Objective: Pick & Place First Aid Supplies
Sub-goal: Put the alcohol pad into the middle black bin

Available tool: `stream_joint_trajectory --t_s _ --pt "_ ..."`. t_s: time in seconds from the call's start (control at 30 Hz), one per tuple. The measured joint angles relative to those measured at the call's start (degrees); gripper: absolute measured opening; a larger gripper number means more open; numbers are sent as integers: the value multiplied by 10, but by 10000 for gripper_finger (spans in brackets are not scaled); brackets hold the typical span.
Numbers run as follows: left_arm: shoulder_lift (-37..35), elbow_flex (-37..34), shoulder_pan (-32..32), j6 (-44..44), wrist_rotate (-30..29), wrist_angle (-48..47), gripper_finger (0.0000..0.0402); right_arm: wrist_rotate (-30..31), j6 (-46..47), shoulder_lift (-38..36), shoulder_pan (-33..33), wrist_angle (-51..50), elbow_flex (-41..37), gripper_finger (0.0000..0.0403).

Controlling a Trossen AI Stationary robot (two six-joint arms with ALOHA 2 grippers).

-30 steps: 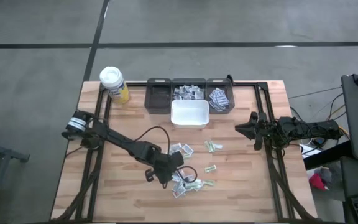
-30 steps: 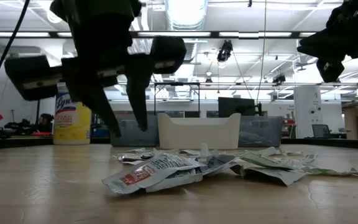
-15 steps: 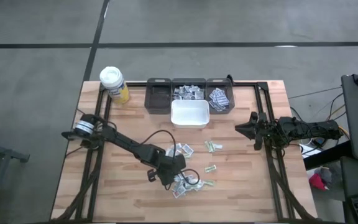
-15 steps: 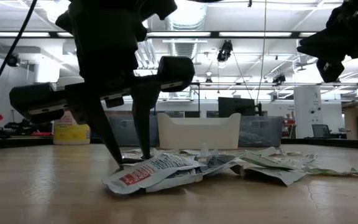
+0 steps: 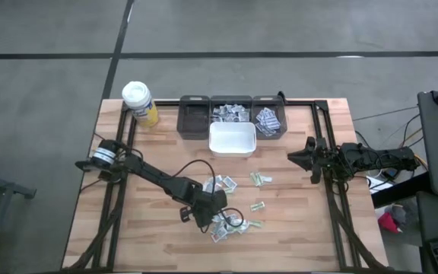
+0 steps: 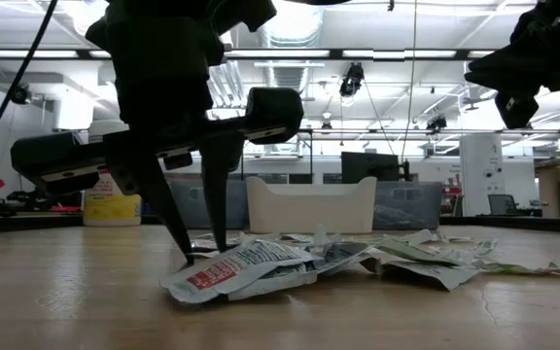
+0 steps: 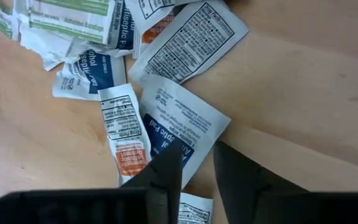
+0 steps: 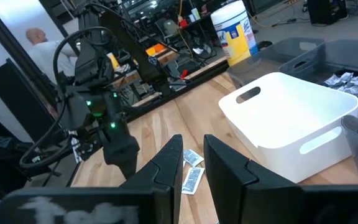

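Bright, even overhead light; ceiling strips [image 6: 290, 19] glare in low view; arm backlit, silhouetted.

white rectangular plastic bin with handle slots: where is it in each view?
High view: white rectangular plastic bin at table's back centre, just in front of the row of grey trays.
Low view: centre background, behind the pile of paper packets.
Left wrist view: not in it.
Right wrist view: right of centre.
Shared landmark: yellow bottle with white lid.

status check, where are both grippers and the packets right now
Left gripper down on the packet pile, fingers astride a blue-print packet, not lifted. Right gripper idle off right edge, empty. White bin unobstructed.
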Motion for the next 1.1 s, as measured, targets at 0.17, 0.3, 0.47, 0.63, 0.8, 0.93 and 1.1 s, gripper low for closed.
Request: stream_joint_trajectory --t_s 0.17,0.3,0.47,0.63,0.8,0.93,1.1 --pt "4 0 -1 0 1 3 46 0 0 0 0 0 0 63" --pt "5 0 -1 -6 1 10 10 0 0 0 0 0 0 63" --pt "6 0 -1 -17 -1 12 1 0 0 0 0 0 0 63" --pt "6 0 0 -28 -1 10 0 0 0 0 0 0 0 63" --pt "5 1 0 -28 -2 -2 0 0 0 0 0 0 0 63" --pt "3 26 0 -31 -8 -77 0 0 0 0 0 0 0 63" --pt "3 73 1 -32 10 -192 0 0 0 0 0 0 0 63"
